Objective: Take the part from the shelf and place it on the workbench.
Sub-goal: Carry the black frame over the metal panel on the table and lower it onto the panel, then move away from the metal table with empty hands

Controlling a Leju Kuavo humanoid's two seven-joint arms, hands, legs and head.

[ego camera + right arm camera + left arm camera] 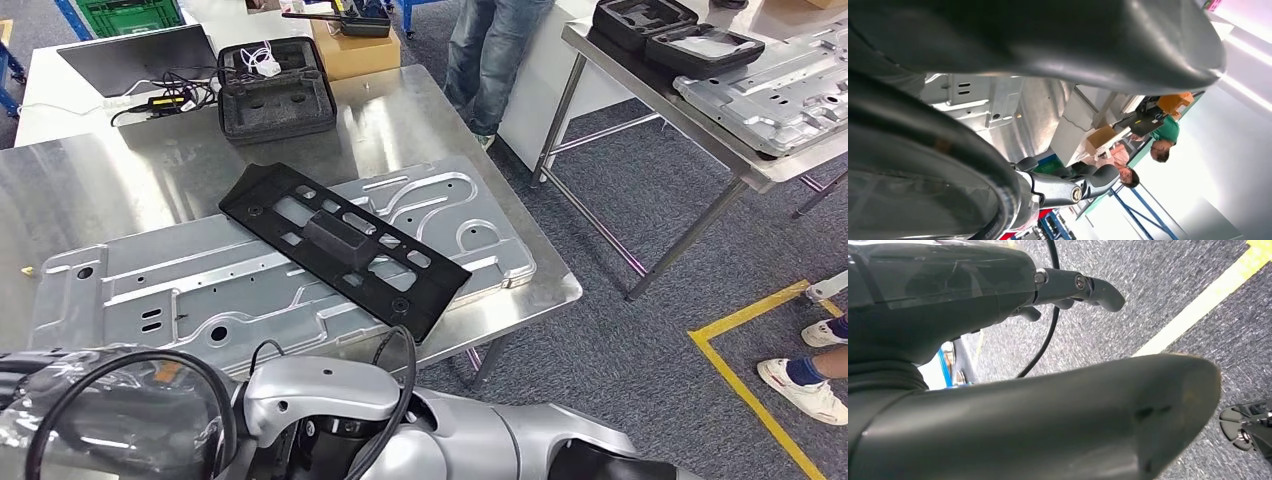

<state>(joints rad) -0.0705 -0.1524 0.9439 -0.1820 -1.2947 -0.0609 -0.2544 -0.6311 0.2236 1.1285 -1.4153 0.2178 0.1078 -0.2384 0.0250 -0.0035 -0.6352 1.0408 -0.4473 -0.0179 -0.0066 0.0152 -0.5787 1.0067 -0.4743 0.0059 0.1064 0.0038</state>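
The black plastic part (345, 245), a long flat frame with cut-outs and a raised block in its middle, lies slantwise on a large silver metal plate (200, 290) on the steel workbench (90, 180). My arms' silver shells sit at the bottom of the head view, short of the bench edge. In the left wrist view my left hand (973, 315) hangs over the carpet, fingers (1083, 287) stretched out and apart from the thumb (1073, 410), holding nothing. My right hand (923, 150) also holds nothing, fingers (1088, 182) apart from the thumb (1073, 45), with the silver plate (978, 100) behind it.
A black foam case (275, 95), cables, a laptop (135, 55) and a cardboard box (355, 50) stand at the bench's far side. A person in jeans (495, 50) stands behind it. A second steel table (640, 95) at right carries metal plates. Another person's shoes (810, 385) stand by yellow floor tape (750, 380).
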